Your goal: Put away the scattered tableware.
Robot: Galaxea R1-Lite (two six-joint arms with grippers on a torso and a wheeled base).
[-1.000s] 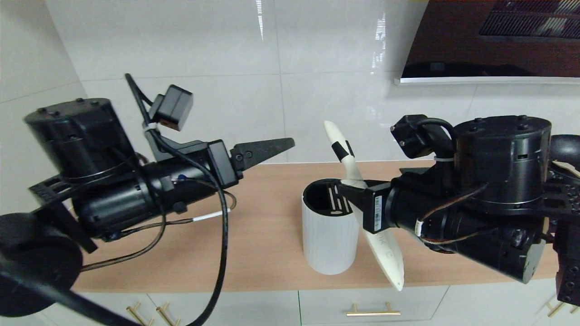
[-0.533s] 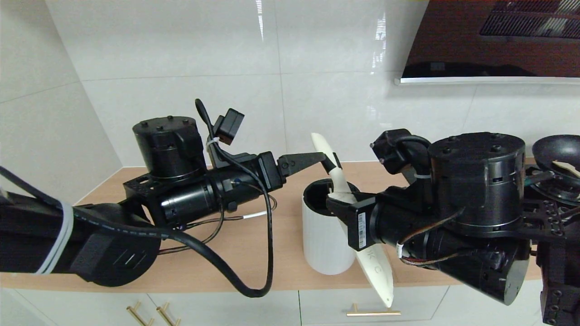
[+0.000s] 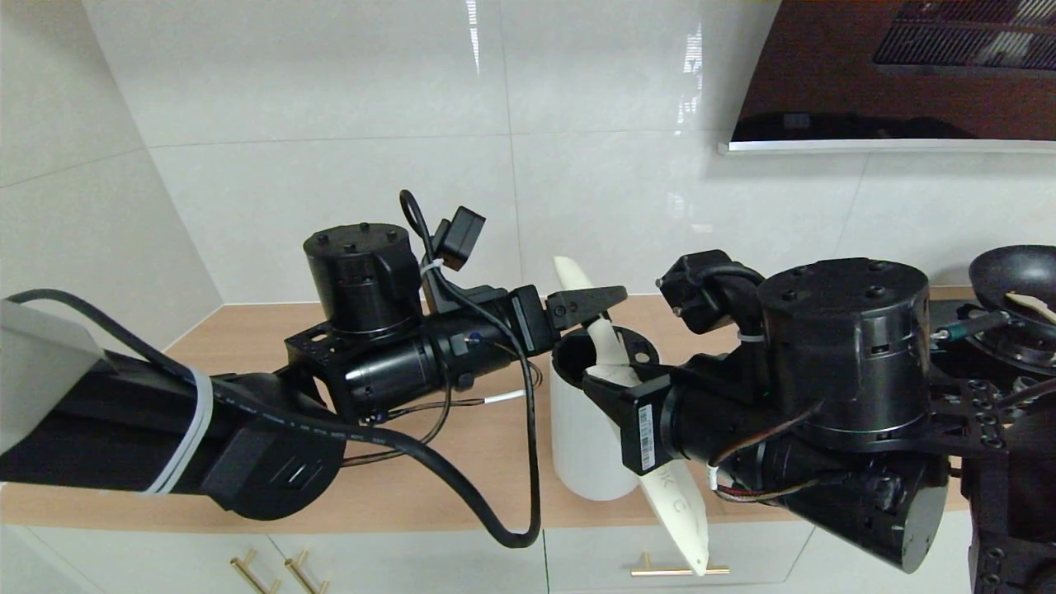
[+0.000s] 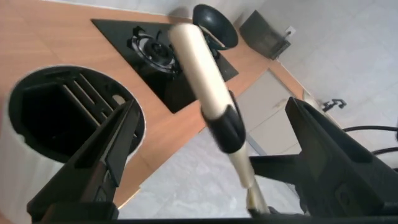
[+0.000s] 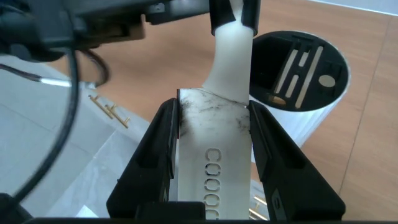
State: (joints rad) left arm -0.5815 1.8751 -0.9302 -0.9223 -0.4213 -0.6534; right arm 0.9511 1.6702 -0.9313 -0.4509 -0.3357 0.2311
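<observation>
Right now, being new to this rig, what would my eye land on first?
The white spatula, clamped slanted in the right gripper close by the white utensil holder on the wooden counter. The left gripper stands open around the spatula's handle.

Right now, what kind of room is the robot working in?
Most likely a home kitchen: a gas hob set into the wooden countertop, a black pan on it, and a range hood on the tiled wall.

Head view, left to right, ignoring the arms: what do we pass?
In order: gold cabinet handles → white utensil holder → black pan. The spatula overlaps the holder, so omitted.
</observation>
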